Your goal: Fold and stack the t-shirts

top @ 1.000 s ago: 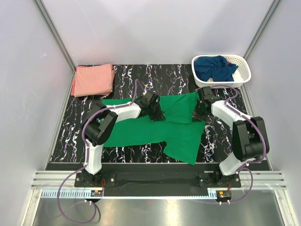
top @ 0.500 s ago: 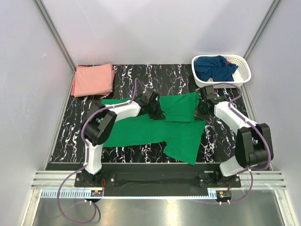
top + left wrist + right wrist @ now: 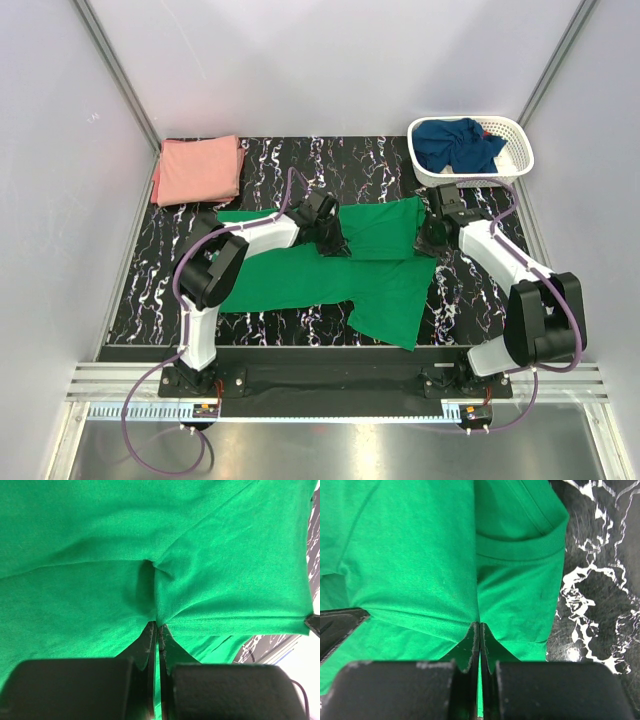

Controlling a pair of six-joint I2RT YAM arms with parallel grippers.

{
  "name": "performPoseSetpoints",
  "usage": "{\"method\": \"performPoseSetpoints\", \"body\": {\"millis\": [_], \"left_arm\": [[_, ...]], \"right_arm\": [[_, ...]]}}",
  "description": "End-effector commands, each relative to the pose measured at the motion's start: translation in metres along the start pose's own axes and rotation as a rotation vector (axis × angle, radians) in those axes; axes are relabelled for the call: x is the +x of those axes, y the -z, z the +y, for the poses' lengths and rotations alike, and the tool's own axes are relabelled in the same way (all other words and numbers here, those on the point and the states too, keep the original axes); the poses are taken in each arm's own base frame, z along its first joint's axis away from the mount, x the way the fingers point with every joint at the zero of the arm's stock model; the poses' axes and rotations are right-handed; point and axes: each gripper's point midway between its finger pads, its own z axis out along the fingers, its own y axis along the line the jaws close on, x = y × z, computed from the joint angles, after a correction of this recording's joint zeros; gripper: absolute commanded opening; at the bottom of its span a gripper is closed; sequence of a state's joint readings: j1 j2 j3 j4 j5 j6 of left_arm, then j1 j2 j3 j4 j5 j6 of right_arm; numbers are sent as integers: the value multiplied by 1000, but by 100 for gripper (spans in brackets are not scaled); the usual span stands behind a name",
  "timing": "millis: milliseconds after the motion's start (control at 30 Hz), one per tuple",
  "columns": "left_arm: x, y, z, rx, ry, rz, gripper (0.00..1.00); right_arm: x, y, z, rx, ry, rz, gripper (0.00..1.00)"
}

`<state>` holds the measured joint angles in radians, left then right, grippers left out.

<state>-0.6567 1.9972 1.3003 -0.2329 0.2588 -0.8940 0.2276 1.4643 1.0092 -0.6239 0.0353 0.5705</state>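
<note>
Left hand (image 3: pixel 334 241) and right hand (image 3: pixel 425 238) each clamp a pinch of the green t-shirt (image 3: pixel 385 290) spread across the middle of the surface (image 3: pixel 330 160); a shallow pinch could slip, skewing the fold.

In both wrist views the bright green cotton t-shirt (image 3: pixel 210 570) runs past the frame edges, and the fingers (image 3: pixel 146 642) blur toward their bases. From overhead, the left gripper (image 3: pixel 330 238) and right gripper (image 3: pixel 428 232) cover their own tips and the cloth beneath. The wall of the white plastic lattice basket (image 3: pixel 524 150) hides part of the bunched dark navy blue t-shirt (image 3: pixel 455 145); the red speck (image 3: pixel 487 131) beside it is too small for you to identify.
</note>
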Motion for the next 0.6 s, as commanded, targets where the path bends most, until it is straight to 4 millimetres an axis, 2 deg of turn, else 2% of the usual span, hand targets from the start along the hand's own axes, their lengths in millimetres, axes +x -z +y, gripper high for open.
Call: {"method": "performPoseSetpoints", "body": {"millis": [0,267,400,567], "left_arm": [[-11,12,-8,11,-32,-28,0],[-9,8,2,-21,-37,-20,0],[-7,7,4,-27,-39,-8,9],[-2,13,1,-5,-51,21,22]], "right_arm": [[3,4,-4,7,-20,-18,0],[17,-8,-5,-15,-58,-3,0],[26,-25,-10,-8,-64,21,0],[15,-20,-9,0,-31,-7,25]]}}
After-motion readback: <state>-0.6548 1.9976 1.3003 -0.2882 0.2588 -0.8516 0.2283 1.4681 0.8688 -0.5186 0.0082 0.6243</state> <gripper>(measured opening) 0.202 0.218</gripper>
